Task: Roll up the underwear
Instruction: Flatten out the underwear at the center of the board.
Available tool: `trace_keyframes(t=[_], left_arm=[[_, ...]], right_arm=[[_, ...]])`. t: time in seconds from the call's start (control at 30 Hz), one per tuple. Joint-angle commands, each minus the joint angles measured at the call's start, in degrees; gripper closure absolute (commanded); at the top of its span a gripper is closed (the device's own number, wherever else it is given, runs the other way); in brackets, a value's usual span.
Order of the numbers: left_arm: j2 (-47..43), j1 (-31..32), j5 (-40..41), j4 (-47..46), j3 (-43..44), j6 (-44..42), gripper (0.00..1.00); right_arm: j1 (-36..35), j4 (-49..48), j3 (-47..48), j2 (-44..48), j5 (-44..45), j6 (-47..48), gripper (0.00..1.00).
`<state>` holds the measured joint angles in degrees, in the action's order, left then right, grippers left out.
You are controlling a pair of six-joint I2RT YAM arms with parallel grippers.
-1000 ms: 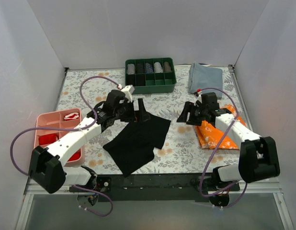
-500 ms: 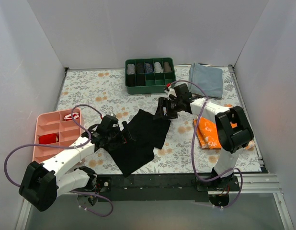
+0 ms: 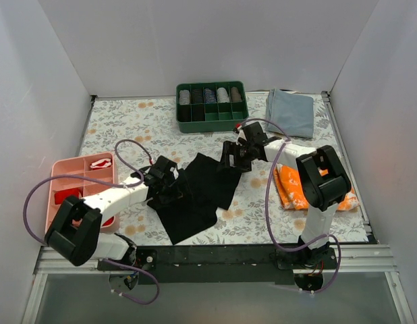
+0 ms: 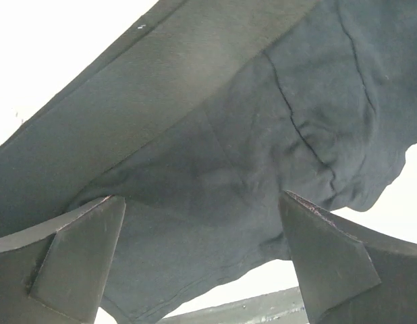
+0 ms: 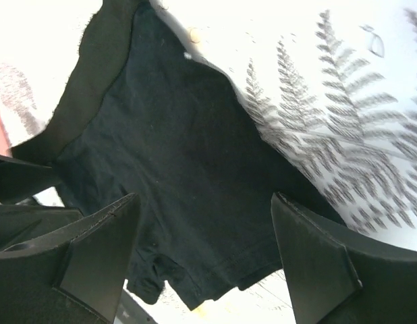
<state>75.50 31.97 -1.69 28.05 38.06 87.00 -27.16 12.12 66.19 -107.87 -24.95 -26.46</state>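
The black underwear (image 3: 198,196) lies spread flat on the flowered table, near the middle. My left gripper (image 3: 173,191) is open at the underwear's left edge, low over the fabric; the dark cloth (image 4: 215,169) fills the space between its fingers in the left wrist view. My right gripper (image 3: 229,156) is open over the underwear's far right corner; the right wrist view shows the black fabric (image 5: 188,189) between its spread fingers, with the hem near the bottom. Neither gripper holds anything.
A green tray (image 3: 212,120) of rolled garments stands at the back middle. A grey-blue folded cloth (image 3: 291,112) lies at the back right. An orange-and-white patterned cloth (image 3: 293,185) lies at the right. A pink tray (image 3: 60,177) sits at the left edge.
My left gripper moved from the underwear's far corner down to its left edge. My right gripper moved left to the underwear's far right corner. The underwear lies as before.
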Motion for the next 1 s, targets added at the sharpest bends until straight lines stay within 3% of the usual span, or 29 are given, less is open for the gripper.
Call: trace_keyframes(t=[0.0, 0.33, 0.57, 0.77, 0.87, 0.97], left_arm=[[7.1, -0.7, 2.0, -1.6, 5.3, -4.4, 0.02], [21.0, -0.8, -3.7, -1.9, 20.5, -10.6, 0.02], [23.5, -0.8, -8.3, -0.5, 28.0, -15.9, 0.02], [14.6, -0.9, -6.9, 1.6, 26.8, -19.1, 0.02], [11.2, -3.0, -6.5, 1.0, 24.9, -19.9, 0.02], [8.2, -10.0, -8.0, -1.2, 22.0, -19.7, 0.02]], right_arm=[[0.7, 6.0, -5.8, 2.3, 11.3, -0.4, 0.12], [2.7, 2.9, -25.2, 20.3, 19.0, -7.9, 0.09], [2.5, 2.1, -34.0, 36.0, 14.8, -10.1, 0.16], [3.3, 3.6, -27.0, 43.1, 19.8, -4.1, 0.18], [6.5, 5.8, -19.5, 37.7, 18.5, 0.3, 0.23], [10.5, 5.5, -14.3, 30.3, 13.9, 3.8, 0.28]])
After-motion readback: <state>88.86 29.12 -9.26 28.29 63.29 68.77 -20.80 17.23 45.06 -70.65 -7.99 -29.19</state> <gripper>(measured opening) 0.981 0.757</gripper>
